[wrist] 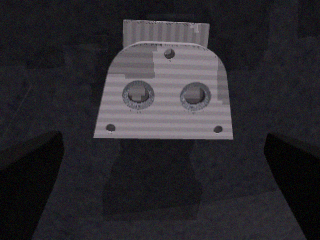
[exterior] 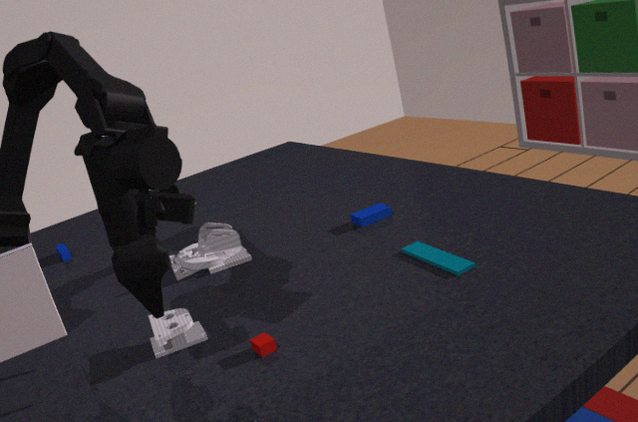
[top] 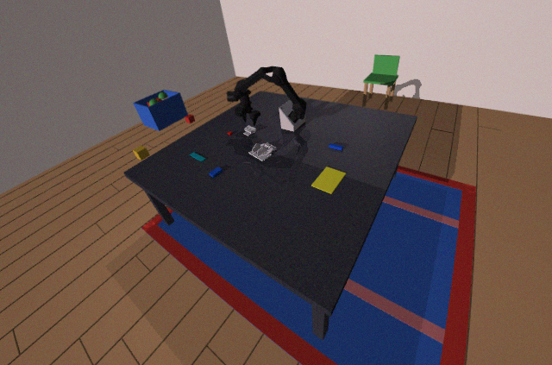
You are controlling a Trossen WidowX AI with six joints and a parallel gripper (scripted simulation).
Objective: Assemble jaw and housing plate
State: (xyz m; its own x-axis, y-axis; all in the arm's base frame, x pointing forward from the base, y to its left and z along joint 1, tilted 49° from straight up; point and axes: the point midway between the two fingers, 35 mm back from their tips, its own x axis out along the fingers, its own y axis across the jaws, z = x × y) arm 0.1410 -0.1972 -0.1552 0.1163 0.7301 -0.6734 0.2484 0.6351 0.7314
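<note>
The pale housing plate [top: 249, 129] [exterior: 169, 326] [wrist: 165, 112] rests on a small light stand [exterior: 192, 335] [wrist: 145, 32]. The wrist view shows its two large holes and three small ones. My gripper [top: 250, 123] [exterior: 159, 315] [wrist: 167, 142] is open and empty. Its fingertips are just above the plate, spread wide to its left and right in the wrist view, with gaps on both sides. The light grey base with the jaws [top: 261, 152] [exterior: 218, 242] sits apart on the table. Raised curved jaw parts show on it, but pins, stubs and tooth mesh are too small to make out.
A red cube [top: 229, 133] [exterior: 263, 344] lies near the plate. A teal slab [top: 197, 156] [exterior: 438, 257], a blue block [top: 216, 172] [exterior: 371, 214], another blue block [top: 335, 147] [exterior: 63, 252] and a yellow slab [top: 329, 179] lie farther off. A white wedge [top: 287, 121] [exterior: 28, 303] stands by the arm's base.
</note>
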